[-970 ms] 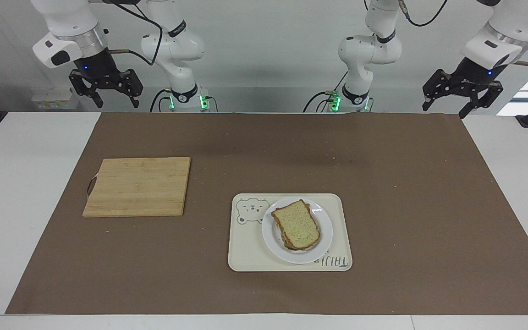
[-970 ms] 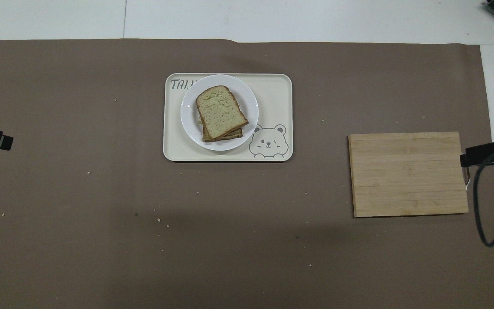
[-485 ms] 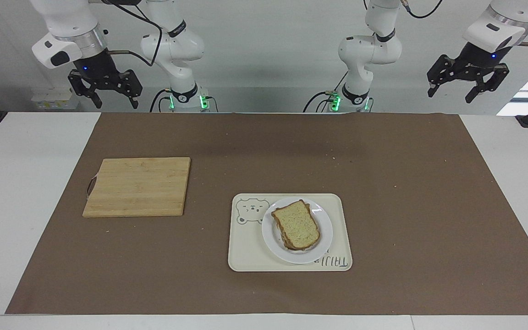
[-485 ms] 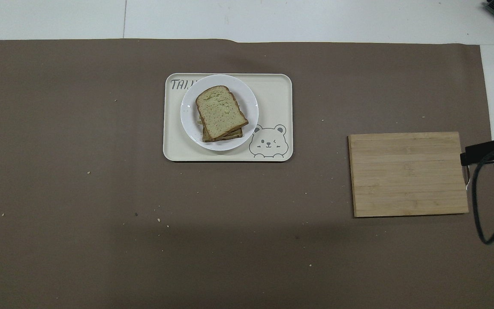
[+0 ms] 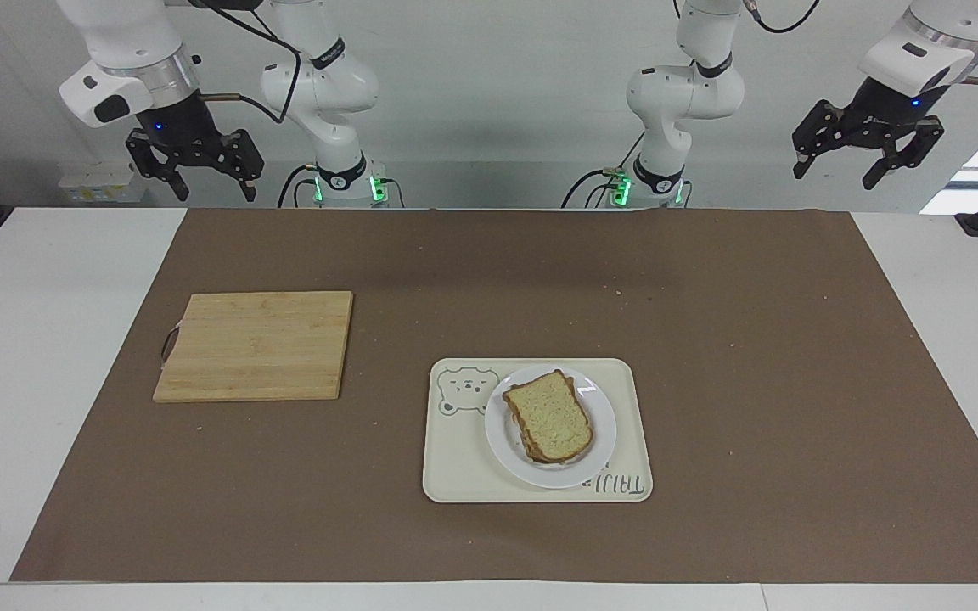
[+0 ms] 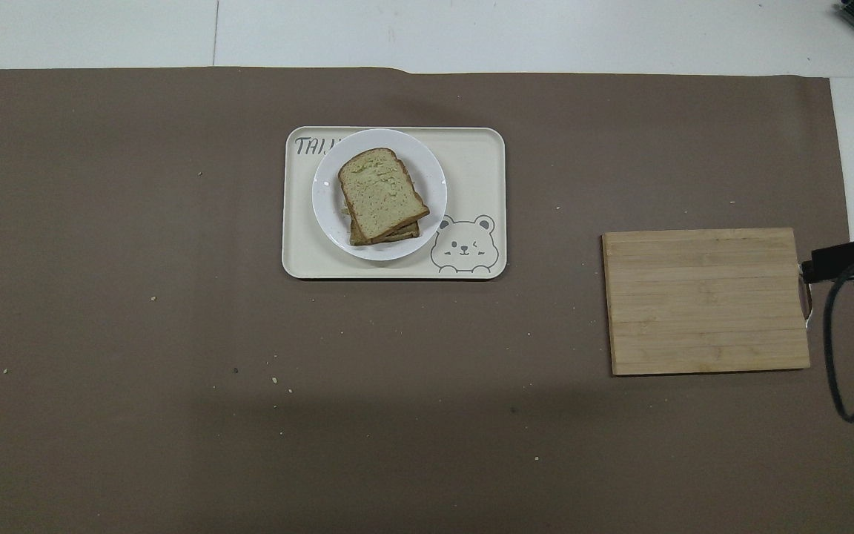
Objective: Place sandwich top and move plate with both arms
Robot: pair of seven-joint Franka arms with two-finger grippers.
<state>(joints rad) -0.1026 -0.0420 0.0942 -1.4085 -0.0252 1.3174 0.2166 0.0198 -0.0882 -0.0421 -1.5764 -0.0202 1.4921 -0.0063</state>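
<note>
Brown paper mat [image 5: 710,382] covers most of the table, and nearly all of it lies bare — wide room on every side of the cream tray [image 5: 455,475], which sits at the middle of the table's length, farther from the robots than the wooden cutting board [image 5: 255,344] toward the right arm's end. The plate [image 5: 604,441] rests on the tray, its rim overlapping the tray's printed letters at the edge farthest from the robots. On the plate the sandwich top [image 5: 548,416] lies on the stack, turned a little askew from the slices under it.

Both arms hang high at the robots' edge of the table — the right gripper [image 5: 196,165] and the left gripper [image 5: 867,153] each with fingers spread and empty.

To judge by this, the bread is placed and the plate sits on the tray, so little seems left. If a further shift is wanted, the grippers should come down together at opposite rims, pinch evenly and keep the plate level, as the askew top slice could slide. The tray's low lip and the board's near corner are the only edges to mind.
</note>
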